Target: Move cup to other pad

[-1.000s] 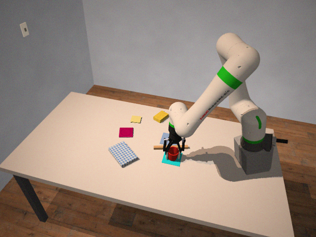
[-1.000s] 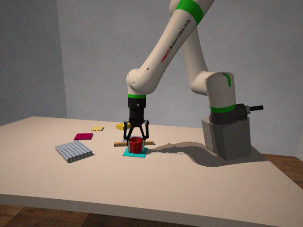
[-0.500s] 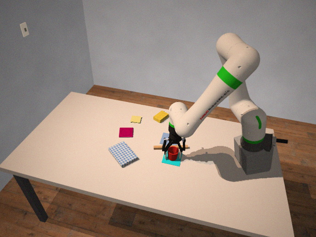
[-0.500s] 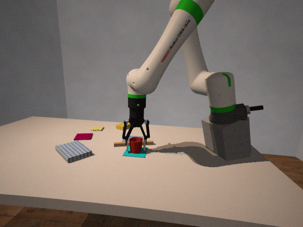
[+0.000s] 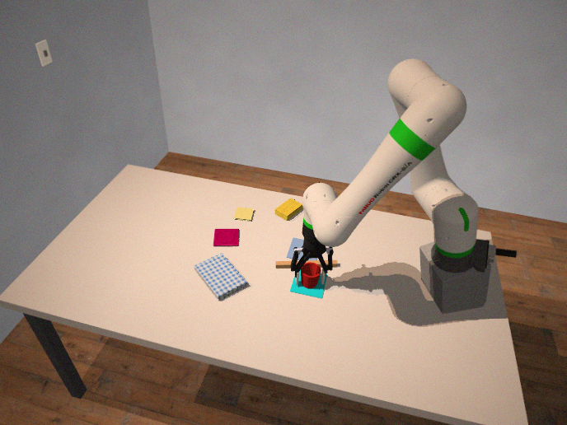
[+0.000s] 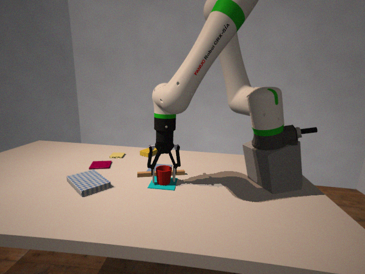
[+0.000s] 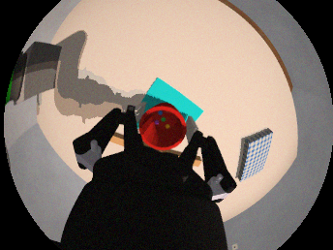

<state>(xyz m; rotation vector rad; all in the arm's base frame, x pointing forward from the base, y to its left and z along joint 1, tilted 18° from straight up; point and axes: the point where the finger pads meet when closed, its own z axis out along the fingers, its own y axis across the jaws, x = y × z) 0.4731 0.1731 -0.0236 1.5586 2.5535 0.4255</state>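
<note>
The red cup (image 5: 311, 274) stands upright on the teal pad (image 5: 308, 287), with small coloured marbles showing inside it in the wrist view (image 7: 165, 128). My gripper (image 6: 163, 177) points straight down around the cup (image 6: 163, 174), with one finger on each side. The fingers stand a little apart from the cup's walls, so the gripper is open. The teal pad also shows in the exterior view (image 6: 162, 185) and the wrist view (image 7: 174, 102). A pale blue pad (image 5: 294, 246) lies behind the wooden rail (image 5: 283, 263), mostly hidden by the arm.
A blue checkered block (image 5: 221, 275) lies left of the cup. A magenta pad (image 5: 226, 237), a yellow pad (image 5: 244, 213) and a yellow sponge (image 5: 288, 208) lie further back. The robot's base (image 5: 455, 278) stands at the right.
</note>
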